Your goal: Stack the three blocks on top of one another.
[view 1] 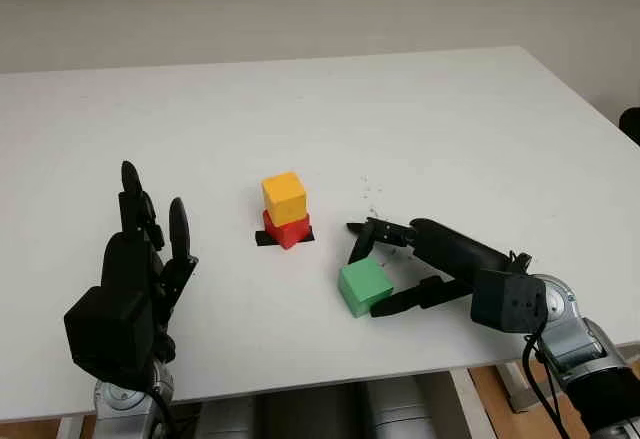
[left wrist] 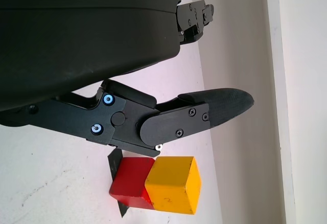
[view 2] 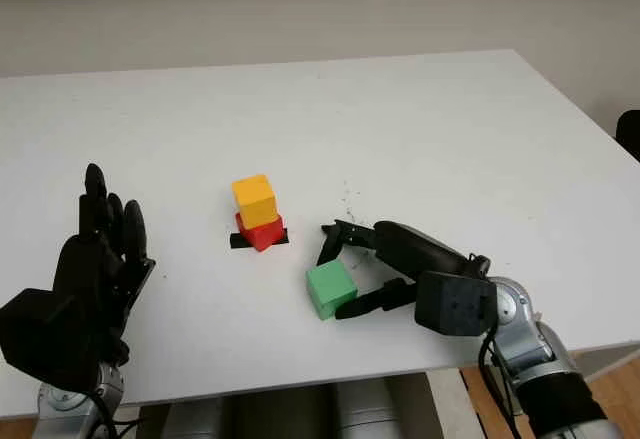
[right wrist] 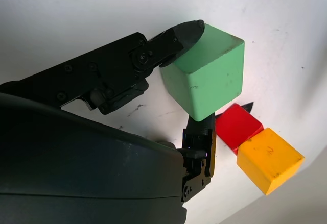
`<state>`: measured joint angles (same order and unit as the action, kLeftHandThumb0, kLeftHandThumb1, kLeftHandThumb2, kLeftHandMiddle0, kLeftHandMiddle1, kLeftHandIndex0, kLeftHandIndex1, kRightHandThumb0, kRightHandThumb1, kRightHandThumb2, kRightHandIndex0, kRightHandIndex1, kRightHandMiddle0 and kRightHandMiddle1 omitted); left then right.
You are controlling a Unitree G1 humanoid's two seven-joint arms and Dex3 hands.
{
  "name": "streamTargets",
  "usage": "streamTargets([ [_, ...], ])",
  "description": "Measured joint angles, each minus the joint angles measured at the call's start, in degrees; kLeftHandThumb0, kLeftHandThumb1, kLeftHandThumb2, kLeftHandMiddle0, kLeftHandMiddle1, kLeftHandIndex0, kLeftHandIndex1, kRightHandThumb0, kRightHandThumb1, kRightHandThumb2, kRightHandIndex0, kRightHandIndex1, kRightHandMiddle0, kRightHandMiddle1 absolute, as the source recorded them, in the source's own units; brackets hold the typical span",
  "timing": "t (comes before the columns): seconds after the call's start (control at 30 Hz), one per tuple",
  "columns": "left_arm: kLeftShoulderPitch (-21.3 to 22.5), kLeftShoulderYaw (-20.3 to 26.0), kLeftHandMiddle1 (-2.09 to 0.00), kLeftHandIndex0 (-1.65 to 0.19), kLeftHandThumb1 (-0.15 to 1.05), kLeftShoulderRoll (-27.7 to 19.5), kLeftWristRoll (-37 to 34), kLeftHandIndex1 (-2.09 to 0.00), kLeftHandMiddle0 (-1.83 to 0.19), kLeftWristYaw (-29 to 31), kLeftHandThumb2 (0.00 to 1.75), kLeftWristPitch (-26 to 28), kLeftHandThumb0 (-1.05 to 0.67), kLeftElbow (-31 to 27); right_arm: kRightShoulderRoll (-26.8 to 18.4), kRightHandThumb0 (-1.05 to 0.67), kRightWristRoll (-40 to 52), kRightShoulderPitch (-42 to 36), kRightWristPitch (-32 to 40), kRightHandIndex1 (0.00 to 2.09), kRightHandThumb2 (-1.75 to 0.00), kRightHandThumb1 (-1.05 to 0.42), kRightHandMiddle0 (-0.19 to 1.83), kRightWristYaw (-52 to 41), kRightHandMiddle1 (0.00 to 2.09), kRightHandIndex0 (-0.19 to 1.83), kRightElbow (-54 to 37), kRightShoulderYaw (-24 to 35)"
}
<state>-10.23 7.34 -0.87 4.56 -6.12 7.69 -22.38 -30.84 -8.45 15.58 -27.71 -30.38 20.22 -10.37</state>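
A yellow block sits on top of a red block at the middle of the white table, over a black tape mark. A green block stands on the table to the right of that stack and a little nearer. My right hand is shut on the green block, one fingertip against its far side and another finger against its near side. My left hand is open at the front left, held level and apart from the stack.
The table's front edge runs just below both hands. Its right edge slants away at the far right. Bare tabletop stretches behind the stack.
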Motion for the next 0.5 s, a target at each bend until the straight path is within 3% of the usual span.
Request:
streamTargets([
  [0.5,0.0,0.0,-0.05,0.17,1.05,0.0,0.2,-0.05,0.17,-0.1,0.65,0.0,-0.68,0.0,3.2,-0.47,6.6,3.1,0.7,0.10,-0.06,-0.99,0.27,-0.1,1.58,0.32,2.7,4.0],
])
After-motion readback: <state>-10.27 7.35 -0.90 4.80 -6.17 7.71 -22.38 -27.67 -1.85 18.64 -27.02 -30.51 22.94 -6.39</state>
